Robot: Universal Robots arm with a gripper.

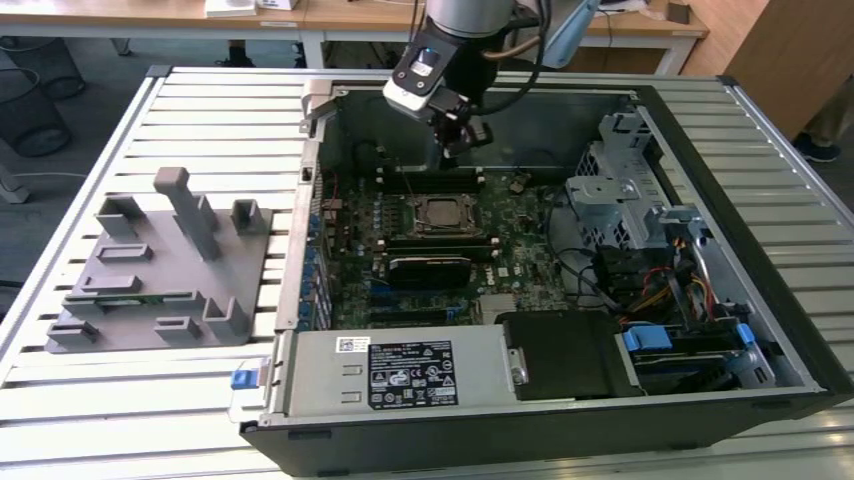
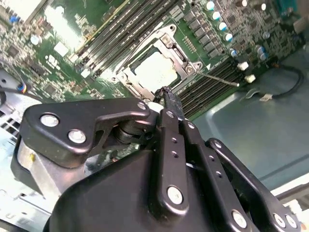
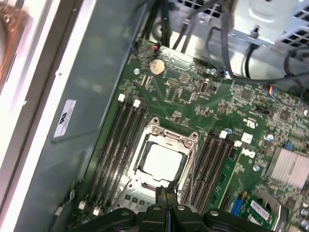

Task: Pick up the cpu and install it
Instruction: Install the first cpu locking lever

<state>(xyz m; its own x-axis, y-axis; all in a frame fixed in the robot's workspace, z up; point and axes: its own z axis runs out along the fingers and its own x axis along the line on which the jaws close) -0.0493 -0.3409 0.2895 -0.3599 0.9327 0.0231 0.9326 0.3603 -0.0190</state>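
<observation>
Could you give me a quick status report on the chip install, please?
Shut tool hovers above the motherboard, holding nothing. Chip lies in its socket, lid up. Nothing seen between tool and chip.

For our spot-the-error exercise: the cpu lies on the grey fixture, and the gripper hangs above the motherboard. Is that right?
Not quite. The cpu lies in the socket on the motherboard, not on the fixture, as both wrist views show. The gripper does hang above the motherboard.

No print legible. Black-and-white label (image 1: 411,373) on power supply cover (image 1: 320,385), white sticker (image 3: 63,118) on case wall (image 3: 96,72): characters unresolved.
</observation>
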